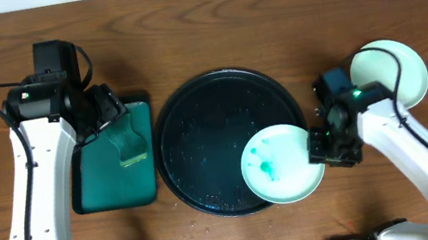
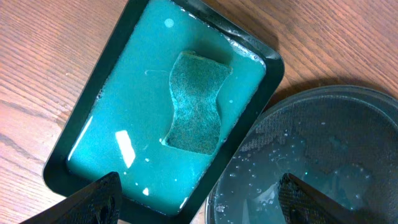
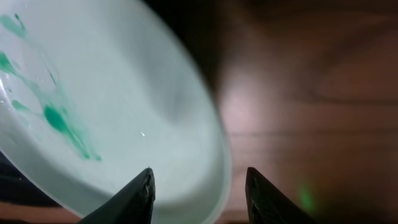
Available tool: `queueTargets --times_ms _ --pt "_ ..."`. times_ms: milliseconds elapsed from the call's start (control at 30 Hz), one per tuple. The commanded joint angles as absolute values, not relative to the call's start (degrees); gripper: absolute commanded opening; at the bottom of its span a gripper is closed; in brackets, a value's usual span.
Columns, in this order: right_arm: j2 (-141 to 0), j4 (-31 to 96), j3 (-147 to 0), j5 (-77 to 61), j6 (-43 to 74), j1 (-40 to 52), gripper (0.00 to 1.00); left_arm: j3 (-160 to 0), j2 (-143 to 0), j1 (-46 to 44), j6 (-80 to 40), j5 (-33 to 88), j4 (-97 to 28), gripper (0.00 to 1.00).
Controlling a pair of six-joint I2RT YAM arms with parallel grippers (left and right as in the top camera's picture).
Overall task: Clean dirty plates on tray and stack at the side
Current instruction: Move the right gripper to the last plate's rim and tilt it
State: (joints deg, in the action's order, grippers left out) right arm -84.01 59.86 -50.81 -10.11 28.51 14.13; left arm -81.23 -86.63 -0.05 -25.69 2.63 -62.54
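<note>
A pale mint plate (image 1: 281, 164) with teal smears near its centre lies over the lower right rim of the round black tray (image 1: 198, 131). My right gripper (image 1: 321, 147) is open, with its fingers either side of the plate's right edge. In the right wrist view (image 3: 199, 186) the plate rim (image 3: 186, 124) runs between the fingers. More pale plates (image 1: 393, 72) lie stacked on the table at the right. My left gripper (image 1: 110, 109) is open and empty above the far end of the rectangular green tray. In the left wrist view (image 2: 202, 199) its fingers span both tray edges.
A green sponge (image 1: 129, 141) lies in teal liquid in the rectangular dark-green tray (image 1: 88, 198), left of the black tray. It also shows in the left wrist view (image 2: 196, 102), beside the wet black tray (image 2: 323, 143). Cables run over the table at both sides.
</note>
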Motion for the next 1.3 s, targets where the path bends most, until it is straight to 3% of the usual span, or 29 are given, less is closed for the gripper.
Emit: queueTargets --times_ms 0,100,133,200,233,267,533,900,1200,1267 --pt "-83.53 54.33 -46.59 -13.72 31.53 15.88 0.47 -80.77 -86.48 0.03 -26.17 1.96 -62.43 0.81" --pt "-83.53 49.01 -43.16 -13.78 34.13 16.01 0.46 -80.77 -86.48 0.03 -26.17 1.96 -62.52 0.81" --pt "-83.53 47.55 -42.30 -13.78 34.28 16.01 0.41 -80.77 -86.48 0.03 -26.17 1.96 -62.50 0.81" --pt "-83.53 45.56 -41.54 -13.52 34.26 16.01 0.12 -80.77 -86.48 0.03 -26.17 1.96 -62.50 0.81" --pt "-83.53 44.91 -41.58 -13.34 34.26 16.01 0.03 -80.77 -86.48 0.03 -26.17 1.96 -62.50 0.81" --pt "-83.46 44.10 -41.58 -13.37 34.20 16.03 0.01 -80.77 -86.48 0.03 -26.20 1.96 -62.48 0.81" --pt "-83.13 35.86 -42.39 -15.84 28.56 17.80 0.01 -80.77 -86.50 0.03 -26.17 1.96 -62.39 0.81" --pt "-88.82 20.21 -42.39 -18.68 29.74 16.80 0.01 -80.68 -92.33 0.03 -26.11 1.96 -62.57 0.81" --pt "-97.91 13.65 -42.39 -18.44 27.57 16.80 0.01 -80.68 -102.72 0.03 -25.50 1.98 -62.74 0.54" --pt "-98.32 12.58 -42.39 -18.28 27.59 16.51 0.01 -80.68 -104.95 0.03 -25.52 1.98 -62.70 0.52"
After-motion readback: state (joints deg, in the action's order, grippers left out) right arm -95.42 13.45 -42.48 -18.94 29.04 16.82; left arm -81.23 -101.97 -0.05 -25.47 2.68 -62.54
